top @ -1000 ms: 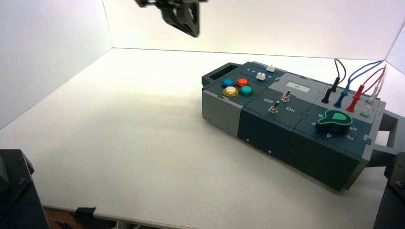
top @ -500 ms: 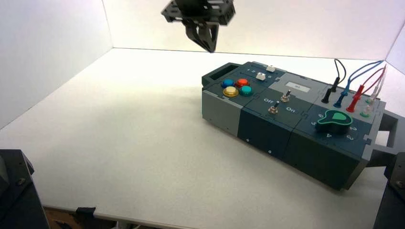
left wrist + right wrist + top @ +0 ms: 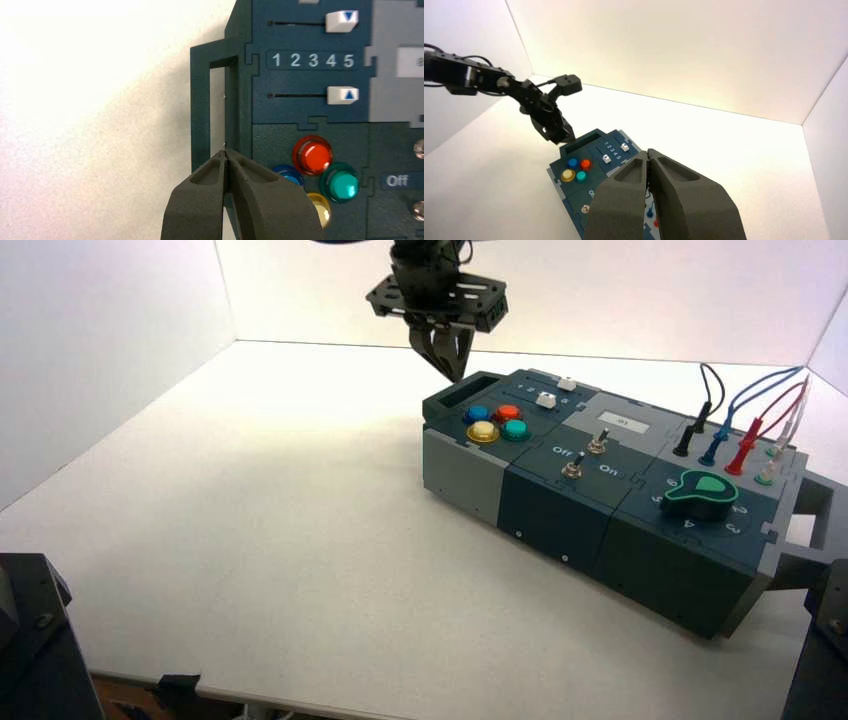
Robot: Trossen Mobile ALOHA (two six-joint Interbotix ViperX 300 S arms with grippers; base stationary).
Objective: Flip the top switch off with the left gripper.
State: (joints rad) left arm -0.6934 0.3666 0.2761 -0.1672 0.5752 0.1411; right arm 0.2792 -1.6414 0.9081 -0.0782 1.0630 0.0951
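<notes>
We are holding the left tool (image 3: 455, 375), its fingers pressed together, above the box's left-end handle (image 3: 470, 388), tips pointing downward. Beside that handle, the blue (image 3: 478, 414), red (image 3: 508, 413), yellow (image 3: 482, 431) and green (image 3: 515, 430) buttons are sitting in a cluster; two white sliders are lying beyond them, both standing at the 5 end of their slots. Farther right, the top switch (image 3: 598, 442) is standing between "Off" and "On", next to the grey panel (image 3: 625, 421), well apart from the tool. Its twin toggle (image 3: 573, 467) is sitting nearer the front edge. The box (image 3: 560, 510) is resting on the tabletop (image 3: 300, 570). We are keeping the right tool (image 3: 649, 152) idle, fingers pressed together, facing the back wall.
</notes>
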